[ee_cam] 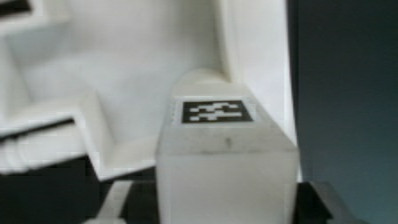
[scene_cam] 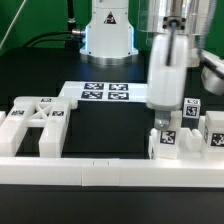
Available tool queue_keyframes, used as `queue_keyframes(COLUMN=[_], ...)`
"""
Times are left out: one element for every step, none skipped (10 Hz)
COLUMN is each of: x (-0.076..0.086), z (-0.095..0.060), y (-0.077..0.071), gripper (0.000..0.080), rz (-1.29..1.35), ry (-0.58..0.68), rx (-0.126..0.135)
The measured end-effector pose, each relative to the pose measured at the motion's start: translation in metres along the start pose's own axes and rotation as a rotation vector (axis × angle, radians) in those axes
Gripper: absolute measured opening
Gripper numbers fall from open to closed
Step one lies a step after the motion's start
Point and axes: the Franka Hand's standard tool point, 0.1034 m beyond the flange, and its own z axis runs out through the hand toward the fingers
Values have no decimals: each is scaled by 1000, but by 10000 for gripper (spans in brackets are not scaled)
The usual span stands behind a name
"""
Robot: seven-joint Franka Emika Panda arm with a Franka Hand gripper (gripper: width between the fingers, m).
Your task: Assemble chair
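Observation:
My gripper (scene_cam: 163, 106) comes down at the exterior view's right, over a cluster of white chair parts. It is shut on an upright white peg (scene_cam: 167, 136) that carries a black-and-white tag. In the wrist view the peg (ee_cam: 219, 160) fills the gap between the fingers (ee_cam: 121, 198), with its tag facing the camera; the gripper (ee_cam: 222, 208) is at the frame's edge. Other white chair parts (ee_cam: 89, 90) lie close behind the peg. The X-braced frame (scene_cam: 35, 122) lies at the exterior view's left, far from the gripper.
More tagged white blocks (scene_cam: 205, 130) stand right of the held peg. The marker board (scene_cam: 105, 93) lies mid-table near the robot base (scene_cam: 108, 30). A long white border rail (scene_cam: 110, 172) runs along the front.

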Motion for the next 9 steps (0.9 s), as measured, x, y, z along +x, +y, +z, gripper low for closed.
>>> queue_keyframes(x=[0, -1, 0, 0, 0, 1, 2, 0, -2], z=[0, 0, 0, 0, 0, 0, -1, -2, -2], y=[1, 1, 1, 1, 1, 1, -2, -3, -2], gripper=[287, 287, 287, 287, 295, 295, 465, 465, 612], rz=[122, 153, 172, 186, 135, 93, 33, -58, -144], ry=[-3, -4, -11, -18, -18, -18, -20, -19, -20], rx=[-2, -1, -6, -10, -9, -11, -14, -7, -5])
